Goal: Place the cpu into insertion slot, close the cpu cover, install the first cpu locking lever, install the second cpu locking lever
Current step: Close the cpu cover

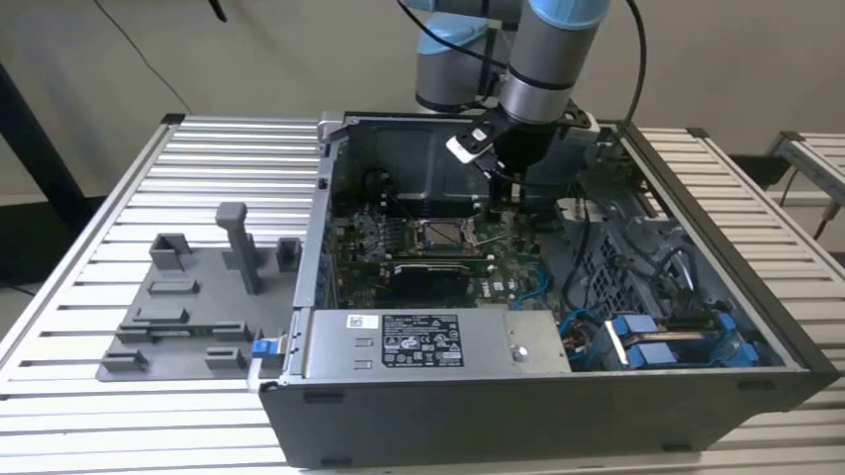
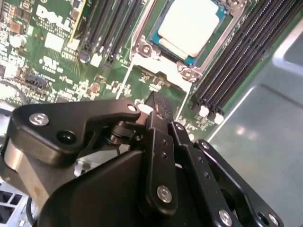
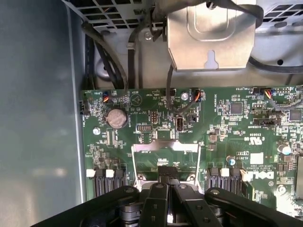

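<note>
Arm is reaching down into the open computer case (image 1: 528, 416), which is sitting on the slatted tabletop (image 1: 198, 168). A grey fixture plate (image 1: 185, 307) is lying on the tabletop at the exterior view's left of the case, well apart from my tool.

My tool (image 1: 512, 210) is hanging low over the green motherboard (image 3: 227, 132), just beside the insertion slot (image 2: 226, 34). In both wrist views the tool's tips (image 2: 158, 101) (image 3: 165, 171) are drawn narrow, close together, and I am seeing nothing gripped between them.

The cpu (image 2: 191, 23) is lying flat in the insertion slot, silvery top facing up, with a thin blue-green edge showing around it. In the exterior view it is appearing as a small pale square (image 1: 440, 236) in the middle of the board, a little toward that view's left of my tool.

The cpu cover (image 3: 165, 147) is showing in the first wrist view as a thin silver frame right in front of the tool tips, with green board visible through its cut-out middle. It is looking raised off the slot rather than lying over the cpu; how far it is tilted I cannot tell. Whether my tips are touching it I cannot tell either.

Long black memory slots (image 2: 236, 61) are running alongside the insertion slot. A round coin cell (image 3: 116, 118) is sitting farther out on the board.
</note>
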Controlling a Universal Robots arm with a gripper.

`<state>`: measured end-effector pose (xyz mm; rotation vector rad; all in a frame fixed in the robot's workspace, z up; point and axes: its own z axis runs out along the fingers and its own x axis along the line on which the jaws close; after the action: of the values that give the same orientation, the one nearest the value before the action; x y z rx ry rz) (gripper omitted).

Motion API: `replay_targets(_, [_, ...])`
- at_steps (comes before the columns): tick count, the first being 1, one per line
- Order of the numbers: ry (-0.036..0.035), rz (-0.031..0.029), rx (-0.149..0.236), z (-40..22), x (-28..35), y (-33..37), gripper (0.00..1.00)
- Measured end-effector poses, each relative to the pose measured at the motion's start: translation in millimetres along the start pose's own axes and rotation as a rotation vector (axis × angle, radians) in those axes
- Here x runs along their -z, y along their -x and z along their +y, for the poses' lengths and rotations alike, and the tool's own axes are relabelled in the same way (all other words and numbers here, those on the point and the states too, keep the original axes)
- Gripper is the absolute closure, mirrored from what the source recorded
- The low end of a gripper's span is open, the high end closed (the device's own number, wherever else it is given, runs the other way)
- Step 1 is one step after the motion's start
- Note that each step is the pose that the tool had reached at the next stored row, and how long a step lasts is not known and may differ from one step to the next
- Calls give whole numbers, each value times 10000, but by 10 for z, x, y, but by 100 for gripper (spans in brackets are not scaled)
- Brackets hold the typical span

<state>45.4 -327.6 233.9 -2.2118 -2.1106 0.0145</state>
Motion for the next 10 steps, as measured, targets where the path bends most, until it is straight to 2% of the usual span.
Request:
replay_targets(2, [-126, -5, -6, 41, 5, 4, 89])
replay_targets(3, [-173, -7, -10, 59, 7, 5, 89])
replay_targets(4, [-192, -7, -11, 77, 8, 7, 89])
replay_targets(6, [-203, -10, -10, 117, 11, 13, 89])
replay_targets(10, [-177, -9, -10, 134, 24, 14, 89])
